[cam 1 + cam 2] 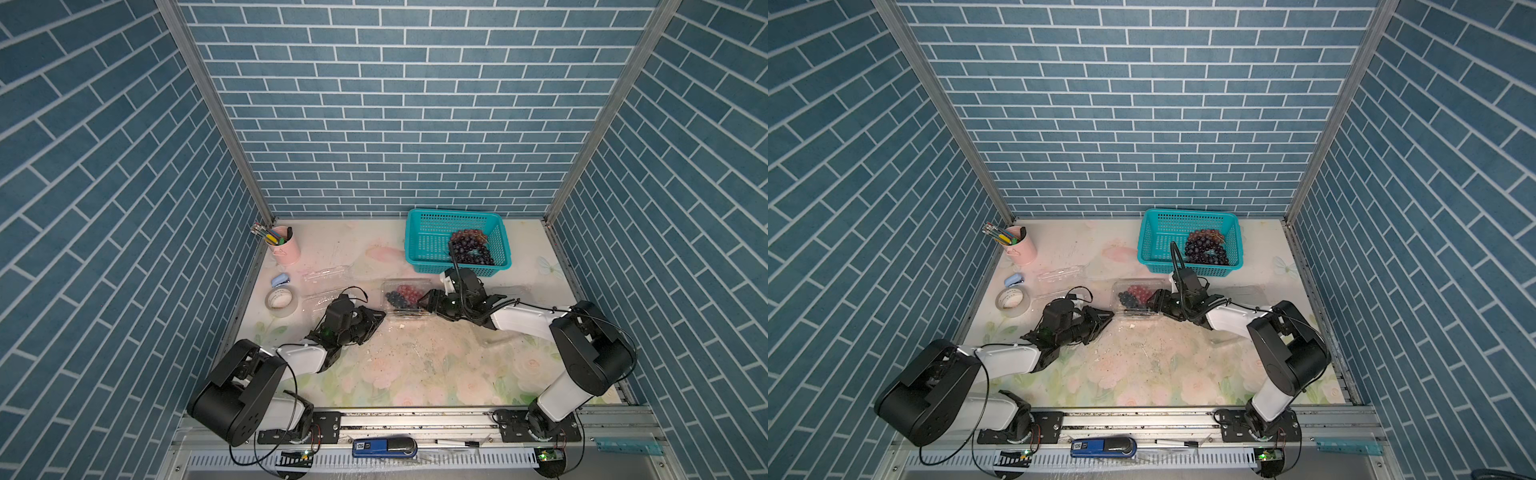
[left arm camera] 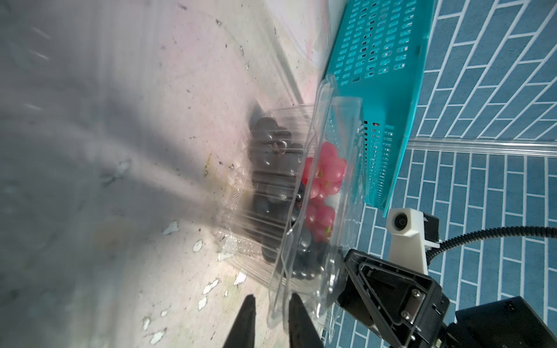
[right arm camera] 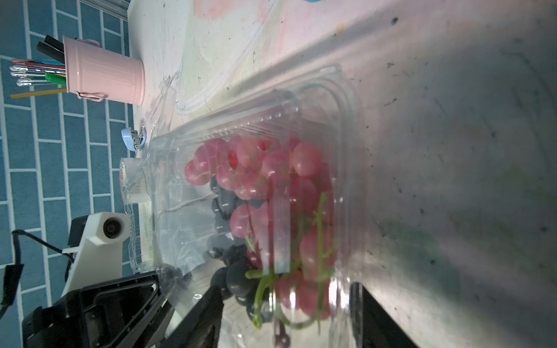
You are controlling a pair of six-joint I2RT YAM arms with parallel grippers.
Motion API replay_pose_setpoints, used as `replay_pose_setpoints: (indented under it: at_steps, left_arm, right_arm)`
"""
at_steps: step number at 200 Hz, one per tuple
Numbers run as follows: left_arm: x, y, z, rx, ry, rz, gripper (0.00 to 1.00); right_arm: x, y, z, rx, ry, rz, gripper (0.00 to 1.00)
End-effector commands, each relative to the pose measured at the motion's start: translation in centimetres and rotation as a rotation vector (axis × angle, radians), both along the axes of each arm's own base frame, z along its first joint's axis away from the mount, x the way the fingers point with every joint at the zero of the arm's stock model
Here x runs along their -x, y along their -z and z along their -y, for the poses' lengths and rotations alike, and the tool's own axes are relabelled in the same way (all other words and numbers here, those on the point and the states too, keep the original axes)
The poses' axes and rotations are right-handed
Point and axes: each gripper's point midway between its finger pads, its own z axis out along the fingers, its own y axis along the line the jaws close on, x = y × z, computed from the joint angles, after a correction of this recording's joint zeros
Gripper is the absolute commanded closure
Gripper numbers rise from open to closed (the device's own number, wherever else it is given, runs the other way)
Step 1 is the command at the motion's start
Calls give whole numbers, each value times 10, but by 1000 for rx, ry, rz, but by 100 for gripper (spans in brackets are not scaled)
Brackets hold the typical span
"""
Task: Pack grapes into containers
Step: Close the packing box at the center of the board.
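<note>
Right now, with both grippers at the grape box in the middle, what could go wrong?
1. The left gripper has only the thin plastic edge of the container between its fingers; it could slip out or buckle.
2. The grapes are piled high against the clear walls, stems loose, so closing it might squash them or fail to latch.
3. The right gripper straddles the other end; opposing pulls could tip it.
</note>
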Motion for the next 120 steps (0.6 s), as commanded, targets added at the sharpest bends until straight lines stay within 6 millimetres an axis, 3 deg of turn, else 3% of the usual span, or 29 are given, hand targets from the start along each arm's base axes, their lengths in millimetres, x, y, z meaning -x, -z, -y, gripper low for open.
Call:
replay_pose_setpoints:
  at_steps: [1, 120]
  left_arm:
    - [-2, 0, -2, -13, -12, 26, 82]
    - [-2, 14, -8, -32, -38, 27, 89]
  right_arm:
    - [8, 5, -2, -1, 0, -31, 33]
    - [8, 8, -3, 2, -4, -41, 34]
